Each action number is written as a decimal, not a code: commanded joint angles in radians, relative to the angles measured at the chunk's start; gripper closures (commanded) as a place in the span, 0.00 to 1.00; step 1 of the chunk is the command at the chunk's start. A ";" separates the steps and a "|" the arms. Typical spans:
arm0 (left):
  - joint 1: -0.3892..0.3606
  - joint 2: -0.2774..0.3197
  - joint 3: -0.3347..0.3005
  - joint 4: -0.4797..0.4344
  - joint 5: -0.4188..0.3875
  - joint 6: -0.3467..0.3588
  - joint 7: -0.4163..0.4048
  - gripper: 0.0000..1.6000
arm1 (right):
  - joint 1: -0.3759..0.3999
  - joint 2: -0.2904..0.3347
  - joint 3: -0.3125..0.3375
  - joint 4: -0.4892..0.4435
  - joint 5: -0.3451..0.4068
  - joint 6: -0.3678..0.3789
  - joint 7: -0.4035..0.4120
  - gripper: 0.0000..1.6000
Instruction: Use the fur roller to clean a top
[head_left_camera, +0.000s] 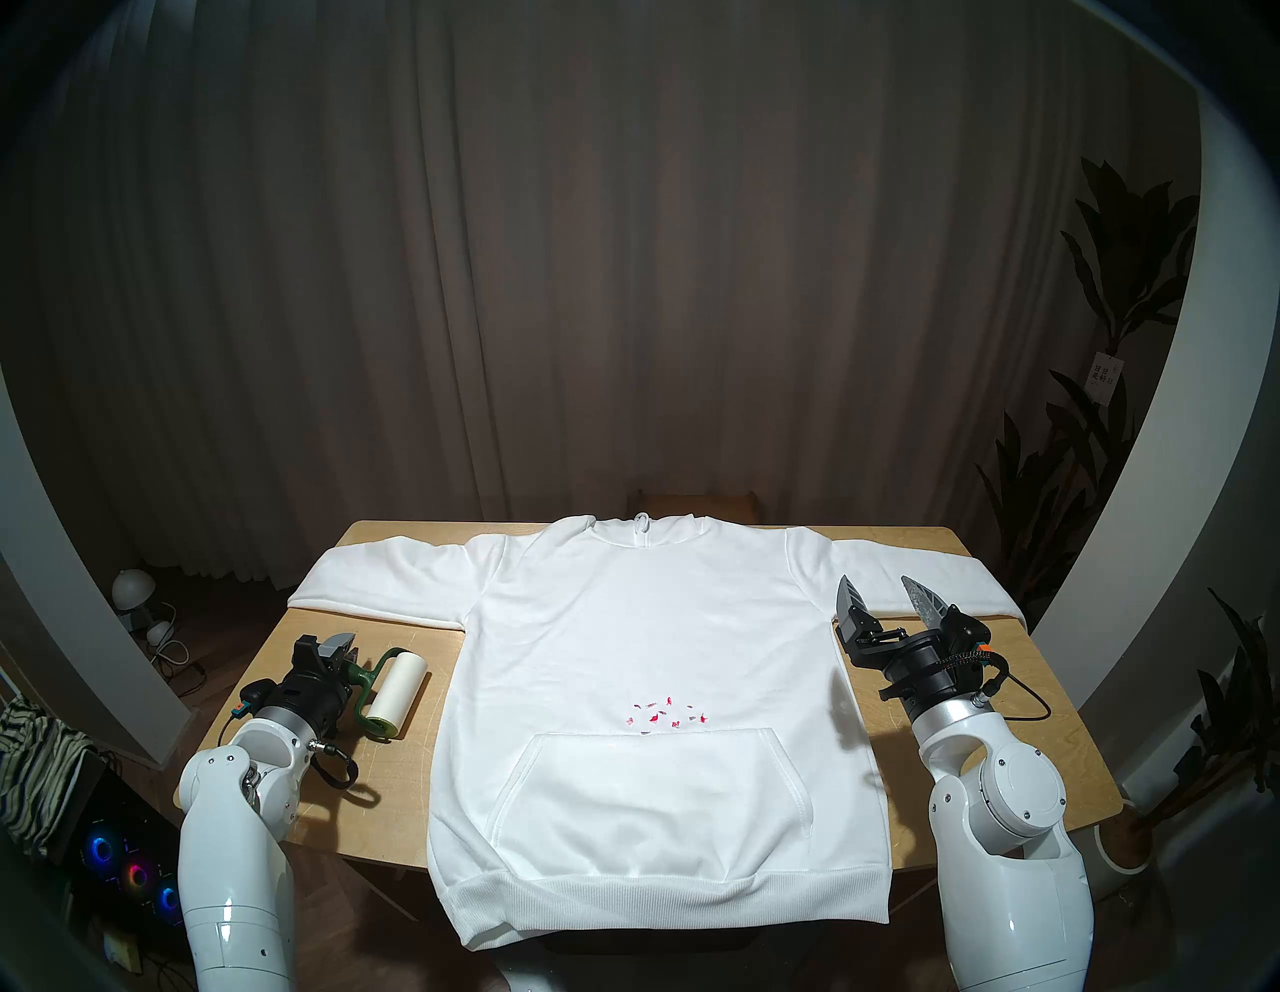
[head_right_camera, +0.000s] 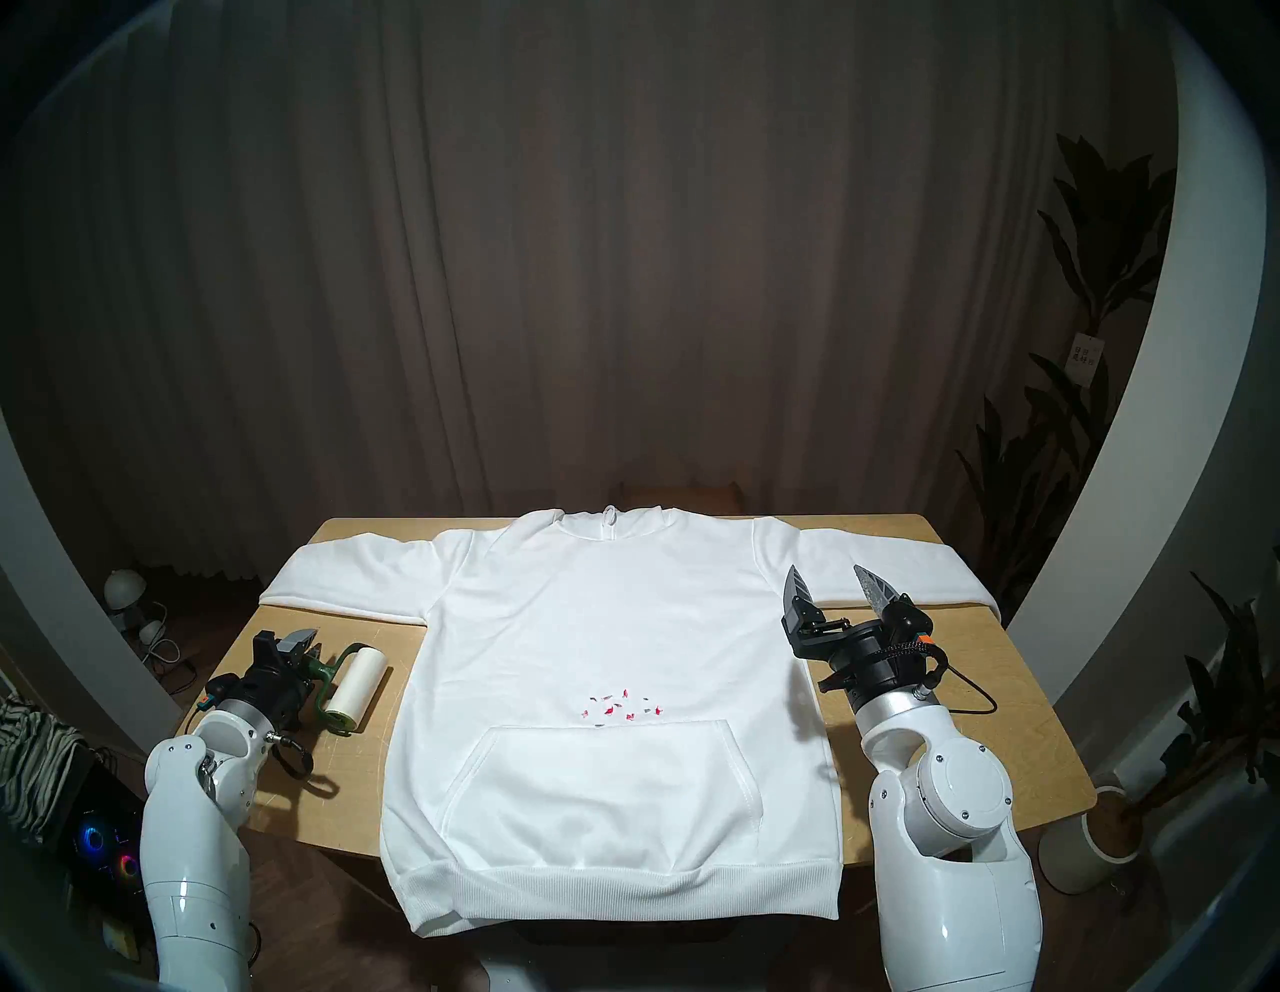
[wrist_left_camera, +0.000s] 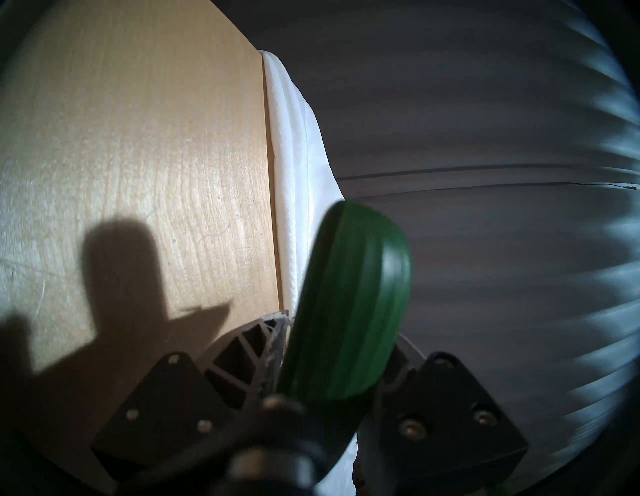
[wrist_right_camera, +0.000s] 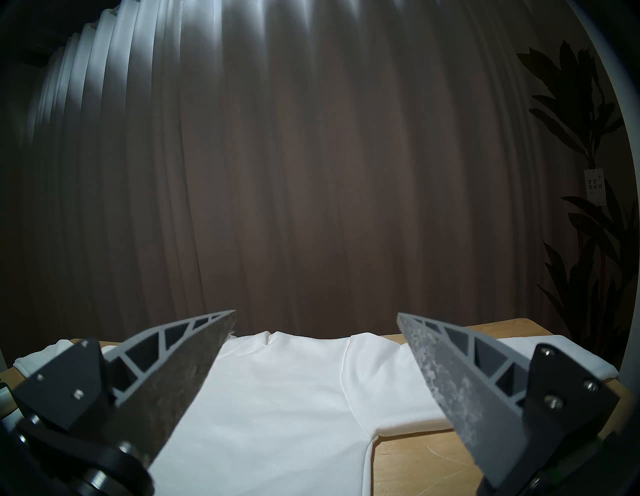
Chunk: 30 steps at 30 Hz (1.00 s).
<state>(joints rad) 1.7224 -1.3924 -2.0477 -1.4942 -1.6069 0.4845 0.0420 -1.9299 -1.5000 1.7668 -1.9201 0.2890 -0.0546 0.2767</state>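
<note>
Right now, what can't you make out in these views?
- Roller paper: out of frame in the left wrist view; only the green handle shows.
- Left end effector contact on the handle: blurred and dark in the left wrist view.
- Red bits on the top: too small in the head views.

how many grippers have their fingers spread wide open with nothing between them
1. The right gripper hovers open and empty above the hoodie's sleeve at table right. The left gripper, at table left, has closed on the lint roller's green handle.
</note>
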 joint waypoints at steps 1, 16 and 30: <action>0.042 -0.040 0.035 0.102 0.009 0.006 0.014 1.00 | 0.006 0.000 0.002 -0.022 -0.003 -0.007 -0.002 0.00; 0.091 -0.036 0.020 -0.073 0.012 0.033 -0.235 1.00 | 0.004 -0.004 0.003 -0.027 -0.010 -0.007 -0.006 0.00; 0.088 -0.061 0.081 -0.240 0.066 0.024 -0.419 1.00 | 0.007 -0.006 0.003 -0.023 -0.014 -0.007 -0.004 0.00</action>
<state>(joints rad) 1.8126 -1.4462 -1.9909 -1.6294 -1.5647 0.5208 -0.2721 -1.9295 -1.5057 1.7691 -1.9213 0.2731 -0.0546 0.2718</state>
